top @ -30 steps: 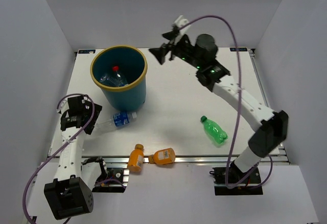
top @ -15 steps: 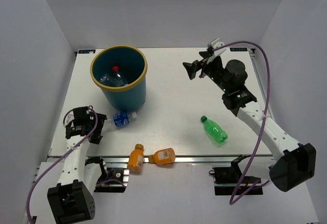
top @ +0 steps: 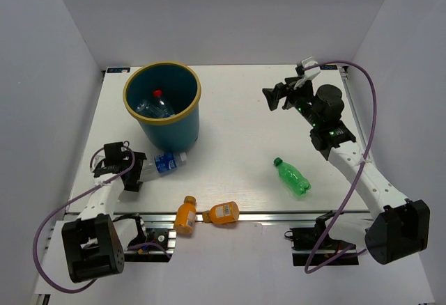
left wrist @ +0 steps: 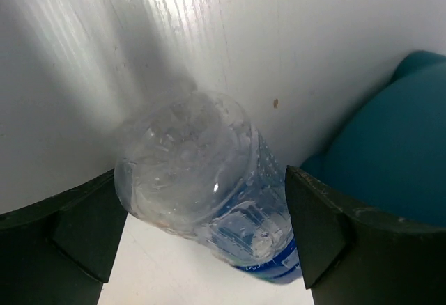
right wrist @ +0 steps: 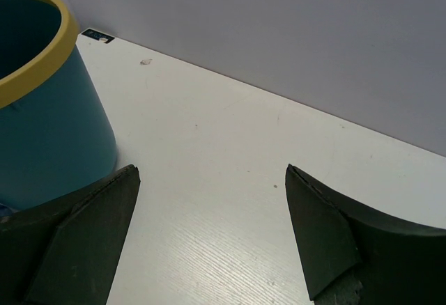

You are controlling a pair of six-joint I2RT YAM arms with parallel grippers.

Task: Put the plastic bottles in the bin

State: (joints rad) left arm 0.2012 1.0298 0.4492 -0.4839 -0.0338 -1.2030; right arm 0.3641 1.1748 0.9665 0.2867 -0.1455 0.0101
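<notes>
1. Clear plastic with a blue label marks the bottle (top: pixel 162 163) in hand. It is laid on its side on the tabletop (top: pixel 237 145) at the lower left of the overhead view, just beside the foot of the bin (top: pixel 174 134), neck toward the right.
2. Its base is flanked by the left fingers (left wrist: pixel 66 242), one close against each side. Whether it is truly pinched cannot be told from the wrist view.
3. A gentle squeeze on the stiffer base is judged best, since the thin wall would probably buckle or slip under a hard one.
4. The bottle should be raised straight up first and carried sideways only once above the yellow rim (top: pixel 198 96). The teal wall is so near that an early swing could knock the bin.
5. Release is best made over the middle of the opening, where a red-capped bottle (top: pixel 155 103) is seen lying among other clear plastic that cannot be counted.
6. The right fingers (right wrist: pixel 334 242) are spread wide and hold nothing. They are kept high at the upper right, well apart from the bin, so no obstruction is expected there.
7. Left on the tabletop are a green bottle (top: pixel 291 177) at lower right, and one orange bottle (top: pixel 185 216) beside a second orange bottle (top: pixel 223 212) at the bottom edge. All are well clear of the lifting path.
</notes>
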